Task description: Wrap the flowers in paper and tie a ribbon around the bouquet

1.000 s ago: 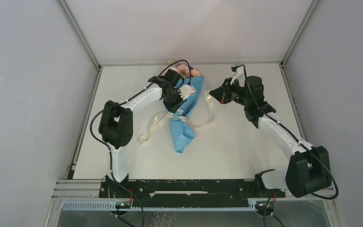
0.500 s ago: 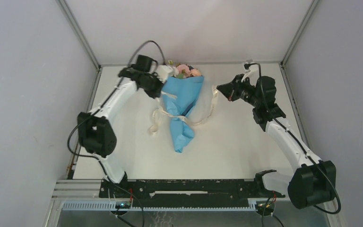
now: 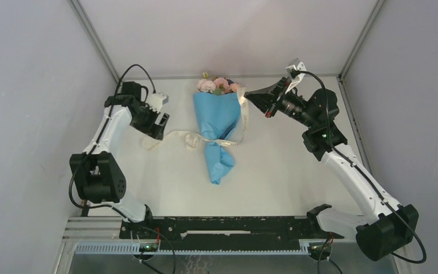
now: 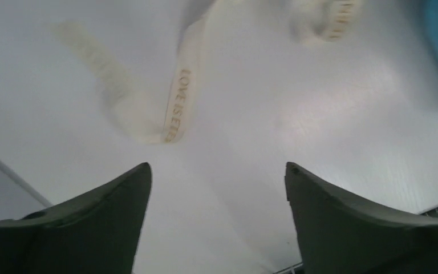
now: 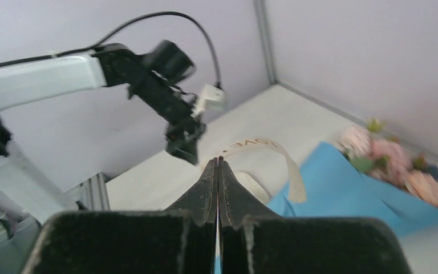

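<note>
Light-blue paper-cone bouquet lies far centre. Right gripper pinches its cream fabric ribbon. Left gripper, leftward, gapes wide.

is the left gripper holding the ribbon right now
No: in the left wrist view the left gripper is open with nothing between its fingers, and the ribbon sits out beyond the fingertips, clear of them.

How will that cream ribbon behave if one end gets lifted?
Probably floppy: the ribbon lies in loose curls on the table. Likely light: the strand in the right pincer droops toward the bouquet. Thin and flat, it might slip.
</note>
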Motion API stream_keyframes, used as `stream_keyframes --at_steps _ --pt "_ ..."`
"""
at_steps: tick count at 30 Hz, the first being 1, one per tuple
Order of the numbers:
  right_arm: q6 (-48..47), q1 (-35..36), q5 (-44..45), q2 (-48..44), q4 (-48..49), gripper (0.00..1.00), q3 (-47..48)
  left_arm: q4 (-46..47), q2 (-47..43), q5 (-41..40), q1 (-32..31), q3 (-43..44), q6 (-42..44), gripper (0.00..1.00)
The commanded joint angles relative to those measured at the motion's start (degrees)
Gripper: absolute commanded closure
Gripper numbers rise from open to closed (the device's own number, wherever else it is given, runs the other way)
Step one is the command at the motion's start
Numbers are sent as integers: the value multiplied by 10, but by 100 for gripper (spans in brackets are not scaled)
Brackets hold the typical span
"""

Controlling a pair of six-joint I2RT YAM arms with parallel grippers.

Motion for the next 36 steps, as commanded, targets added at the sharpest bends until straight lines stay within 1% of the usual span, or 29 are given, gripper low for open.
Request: stream_keyframes --at_steps 1,3,5,7,9,11,14,17,20,22,24,25,27,29,30,32,34,36 --pt "-21 47 -13 3 70 100 55 -52 -92 145 -81 102 61 3" --pt "-22 66 -15 21 83 100 75 -70 -98 228 -129 179 71 0" --pt "-16 79 -17 39 96 100 96 -97 -73 297 -176 278 60 0" --pt "-3 86 -16 56 115 100 116 -94 -43 339 -217 345 29 0" --pt "12 90 -13 70 133 100 132 -91 -20 351 -256 384 22 0" --pt "23 94 -4 80 150 100 141 -77 -3 355 -285 398 21 0" --pt "43 96 5 93 167 100 152 -39 14 359 -307 403 -14 0" --pt "60 97 0 101 184 100 161 9 25 333 -312 396 -45 0" --pt "67 99 -3 102 194 100 165 34 31 296 -312 386 -43 0" --pt "66 102 -2 101 196 100 169 44 36 296 -312 378 -46 0" --pt "67 103 -2 104 198 100 172 54 43 314 -312 377 -57 0" --pt "67 103 -3 105 198 100 173 58 45 323 -312 378 -62 9" --pt "63 103 -4 106 188 100 173 57 46 330 -312 381 -63 41" --pt "48 101 -1 104 155 100 172 47 42 330 -311 378 -47 83" --pt "44 99 1 103 140 100 167 43 39 323 -311 374 -40 98" --pt "36 91 3 99 107 100 150 36 35 298 -308 360 -30 100" --pt "15 80 15 98 28 92 137 34 30 276 -299 337 -28 100" --pt "12 64 62 97 -35 83 105 34 23 271 -279 297 -25 100"
